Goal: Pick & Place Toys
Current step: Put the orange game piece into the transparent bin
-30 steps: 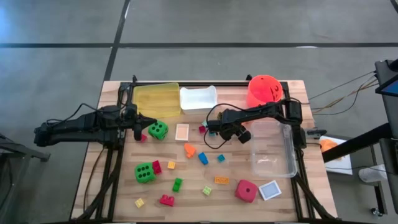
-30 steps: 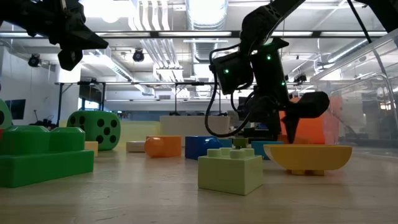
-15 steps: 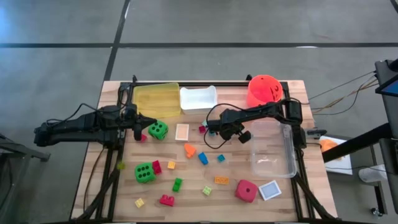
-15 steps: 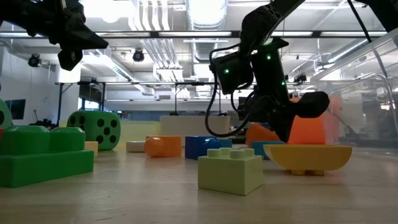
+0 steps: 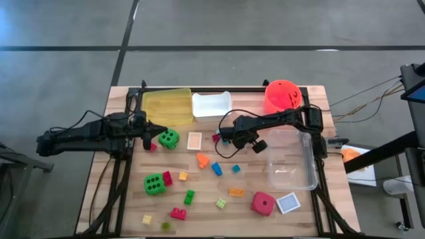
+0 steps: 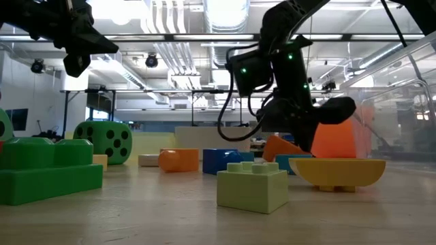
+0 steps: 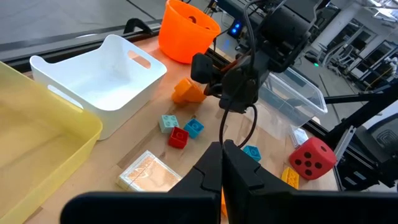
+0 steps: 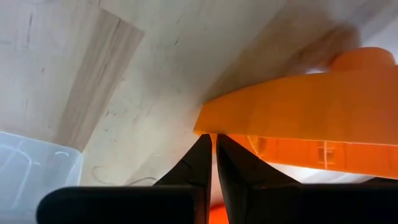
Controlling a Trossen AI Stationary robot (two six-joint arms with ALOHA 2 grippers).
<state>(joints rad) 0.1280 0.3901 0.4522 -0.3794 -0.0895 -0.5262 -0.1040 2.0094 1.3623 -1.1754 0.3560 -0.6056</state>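
Item: orange brick [image 8: 298, 124], one of the toys. It lies on the worktop [image 5: 199, 182] near mid-table, between the white tray [image 7: 106, 74] and the clear tray [image 5: 292, 159], in front of the orange bucket [image 7: 186, 31]. In the low view it sits tilted under the arm; whether its lower edge touches the wood cannot be told.

Holder: right hand [image 8: 214, 146], fingers nearly together, pinching the brick's thin rim.

Change: a second ago the right fingers stood wider and no orange brick showed beneath them in the low view; the arm has since shifted slightly sideways.

Adjacent: red brick [image 7: 178, 137] and two teal bricks just beside it.

Other arm: left hand [image 7: 222, 163], fingers pressed together and empty, beside the green die [image 5: 168, 139]; position unchanged.
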